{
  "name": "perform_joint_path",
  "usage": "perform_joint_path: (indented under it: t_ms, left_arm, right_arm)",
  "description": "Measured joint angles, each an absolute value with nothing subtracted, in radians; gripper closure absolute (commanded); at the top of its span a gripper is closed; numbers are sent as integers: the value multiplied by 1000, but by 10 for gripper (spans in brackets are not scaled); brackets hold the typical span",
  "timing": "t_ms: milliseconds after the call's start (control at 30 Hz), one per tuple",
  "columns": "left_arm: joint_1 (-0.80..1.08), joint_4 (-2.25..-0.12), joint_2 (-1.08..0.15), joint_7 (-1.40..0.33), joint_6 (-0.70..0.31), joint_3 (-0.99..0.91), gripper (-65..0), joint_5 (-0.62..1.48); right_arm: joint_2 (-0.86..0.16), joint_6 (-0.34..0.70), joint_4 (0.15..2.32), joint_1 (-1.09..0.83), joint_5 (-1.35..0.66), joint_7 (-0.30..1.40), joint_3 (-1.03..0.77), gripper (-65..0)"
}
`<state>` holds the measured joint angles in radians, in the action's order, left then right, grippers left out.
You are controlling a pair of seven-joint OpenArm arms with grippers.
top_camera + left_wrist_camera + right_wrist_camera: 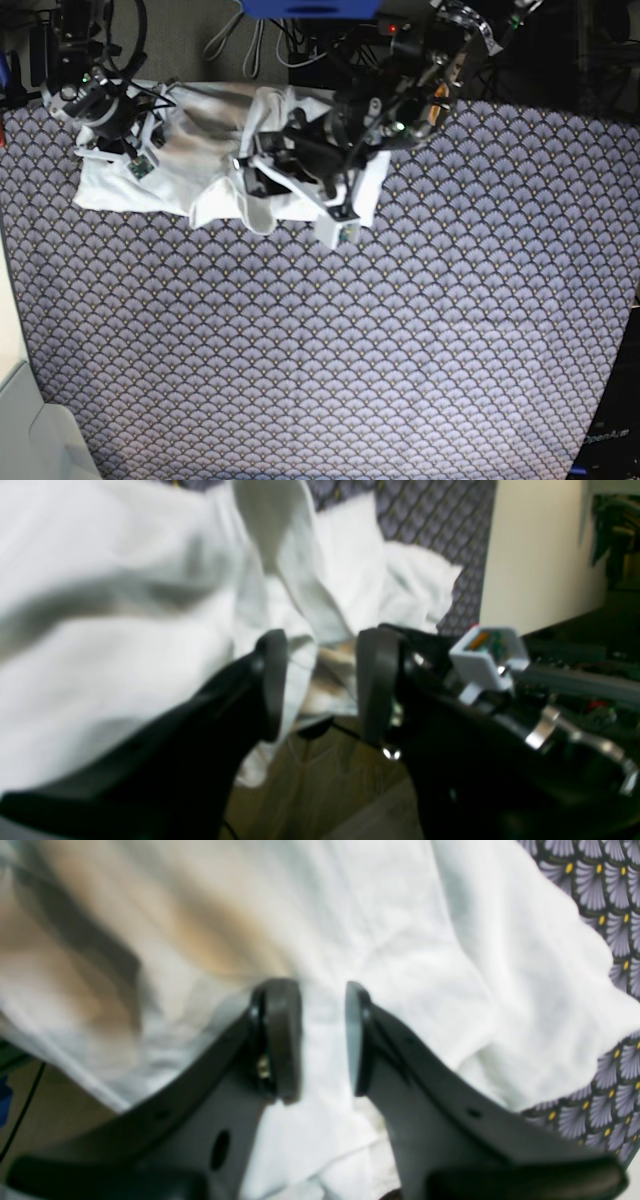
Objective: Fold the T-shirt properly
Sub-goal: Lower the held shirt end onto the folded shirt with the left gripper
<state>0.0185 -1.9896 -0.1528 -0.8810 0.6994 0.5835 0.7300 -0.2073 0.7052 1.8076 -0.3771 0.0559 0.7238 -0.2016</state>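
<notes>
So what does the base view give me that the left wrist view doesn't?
Only the base view shows the whole T-shirt bunched at the far edge of the patterned table cover, with both arms over it: the right gripper at one end, the left gripper nearer the middle. Only the left wrist view shows the left gripper's jaws standing apart, a loose fold of cloth hanging between them, and wooden floor below. Both show the crumpled white shirt on the patterned cover.
</notes>
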Motion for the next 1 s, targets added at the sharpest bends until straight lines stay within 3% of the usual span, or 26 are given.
perform_joint_path:
  t_ms: [167, 200, 333, 533, 800, 1000]
  left_arm:
    - [36, -1977, -211, -877, 703, 443, -222, 794]
    - [47, -1977, -216, -880, 703, 424, -197, 804]
    - [57, -1970, -213, -893, 702, 415, 0, 818]
    - [49, -1843, -205, -970, 704, 458, -1, 813]
    - [-98, -1745, -154, -1020, 700, 736, -2, 825]
    - [-148, -1728, -131, -1009, 700, 766, -1, 824]
  right_arm:
    - [-207, 705, 1808, -377, 56, 725, -202, -140]
    - [-207, 705, 1808, -377, 59, 725, -202, -140]
    - [-205, 705, 1808, -377, 59, 723, -202, -140]
    - [-205, 706, 1808, -376, 60, 725, -202, -140]
    - [-202, 704, 1808, -376, 63, 725, -202, -140]
    - [-202, 705, 1808, -375, 63, 724, -202, -140]
